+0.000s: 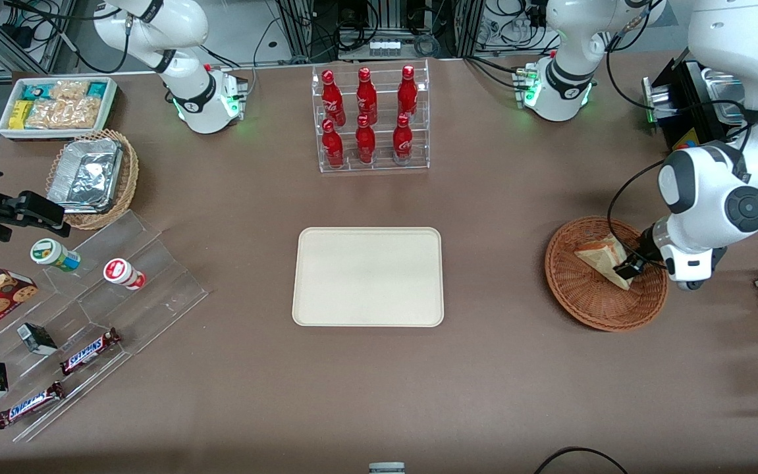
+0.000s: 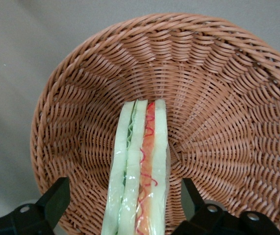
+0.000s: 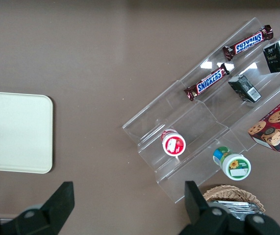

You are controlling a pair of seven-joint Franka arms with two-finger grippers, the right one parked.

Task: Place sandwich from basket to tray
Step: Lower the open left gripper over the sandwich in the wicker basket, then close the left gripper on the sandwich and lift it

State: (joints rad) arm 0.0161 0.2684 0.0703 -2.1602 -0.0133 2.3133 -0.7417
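Straddling the sandwich (image 2: 140, 171) with its jaws spread wide, one finger (image 2: 56, 198) on each side and neither touching the bread, the gripper (image 1: 630, 268) is hanging above the basket (image 1: 589, 303). The sandwich is lying in the basket's bowl, its red and green filling edge facing the wrist camera. The basket is sitting on the counter (image 1: 497, 368) toward the working arm's end, well apart from the tray (image 1: 368, 276), which is lying at the counter's middle, nearer the front camera than the rack of red bottles (image 1: 371, 118).
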